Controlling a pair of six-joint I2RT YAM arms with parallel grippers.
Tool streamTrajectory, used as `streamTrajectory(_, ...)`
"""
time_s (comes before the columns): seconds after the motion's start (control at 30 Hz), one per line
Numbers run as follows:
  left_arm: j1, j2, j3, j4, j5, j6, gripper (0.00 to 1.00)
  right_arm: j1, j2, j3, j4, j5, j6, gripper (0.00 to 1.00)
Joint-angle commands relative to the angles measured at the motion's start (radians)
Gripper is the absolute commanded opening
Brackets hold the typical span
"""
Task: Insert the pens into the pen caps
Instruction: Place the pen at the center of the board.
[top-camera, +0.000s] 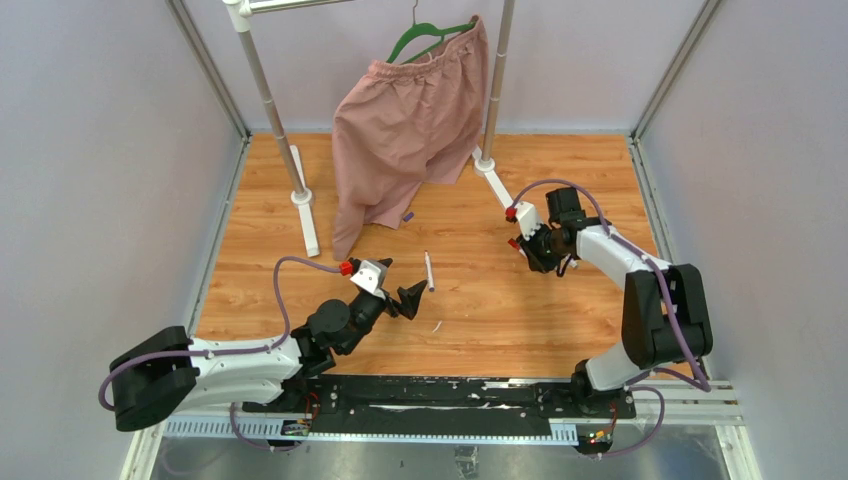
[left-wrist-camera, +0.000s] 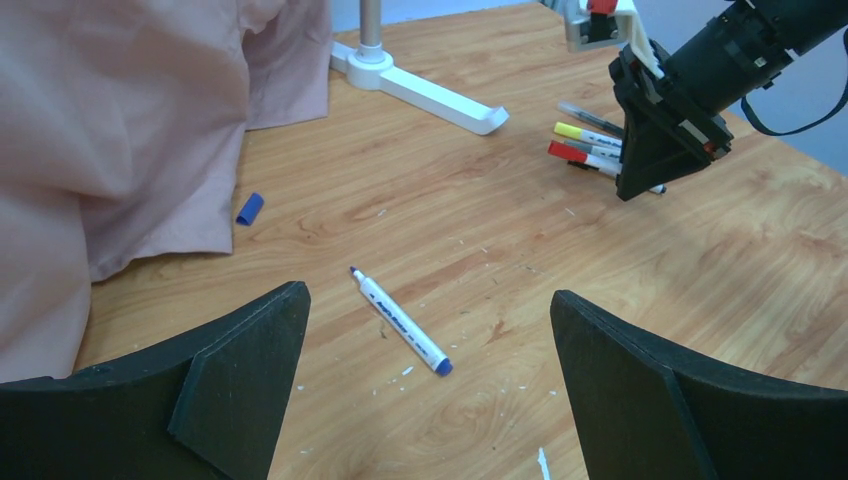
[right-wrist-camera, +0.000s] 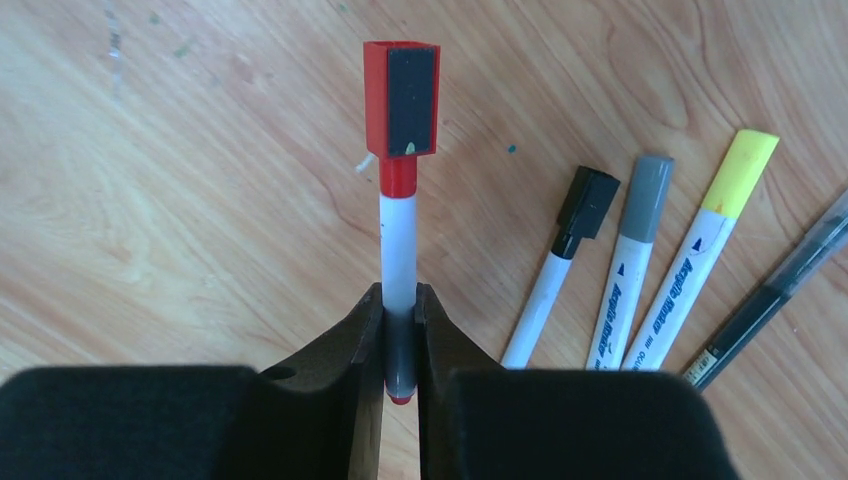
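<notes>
An uncapped white pen (left-wrist-camera: 400, 322) with a blue tip lies on the wooden table just ahead of my left gripper (left-wrist-camera: 428, 295), which is wide open with nothing in it; this pen (top-camera: 429, 270) also shows from above. Its blue cap (left-wrist-camera: 250, 208) lies apart by the hem of the shorts. My right gripper (right-wrist-camera: 400, 300) is shut on the tail of a red-capped pen (right-wrist-camera: 398, 230), low over the table. Beside it lie a black-capped pen (right-wrist-camera: 560, 262), a grey-capped pen (right-wrist-camera: 632, 260), a yellow-capped pen (right-wrist-camera: 705, 245) and a dark slim pen (right-wrist-camera: 775, 295).
Pink shorts (top-camera: 410, 120) hang from a green hanger on a white rack at the back. The rack's feet (left-wrist-camera: 420, 90) rest on the back part of the table. Grey walls close in both sides.
</notes>
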Motion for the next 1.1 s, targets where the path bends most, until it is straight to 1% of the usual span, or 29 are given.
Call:
streamTrajectory(0.0, 0.006, -0.008, -0.013, 0.047, -0.026, 0.008, 0.97, -0.013, 0.049, 0.043, -0.054, 0.113, 0.037, 0.18)
streamTrajectory(0.2, 0.006, 0.000, -0.005, 0.043, -0.026, 0.006, 0.97, -0.013, 0.121, 0.080, -0.095, 0.178, 0.065, 0.26)
streamTrajectory(0.33, 0.006, 0.002, -0.005, 0.040, -0.027, 0.005, 0.97, -0.013, 0.159, 0.120, -0.147, 0.203, 0.074, 0.33)
streamTrajectory(0.47, 0.005, 0.003, -0.001, 0.036, -0.026, 0.005, 0.97, -0.013, 0.148, 0.135, -0.162, 0.201, 0.079, 0.37)
streamTrajectory(0.7, 0.005, 0.007, 0.012, 0.019, -0.034, 0.006, 0.99, -0.015, 0.027, 0.145, -0.176, 0.150, 0.065, 0.40)
streamTrajectory(0.83, 0.006, 0.026, 0.042, -0.020, -0.030, 0.008, 1.00, -0.026, -0.071, 0.144, -0.178, 0.051, 0.064, 0.41)
streamTrajectory(0.97, 0.006, 0.060, 0.098, -0.082, -0.028, 0.009, 1.00, -0.031, -0.190, 0.144, -0.176, -0.079, 0.077, 0.41)
streamTrajectory(1.07, 0.007, 0.100, 0.155, -0.148, -0.068, -0.012, 1.00, -0.031, -0.269, 0.150, -0.170, -0.161, 0.100, 0.41)
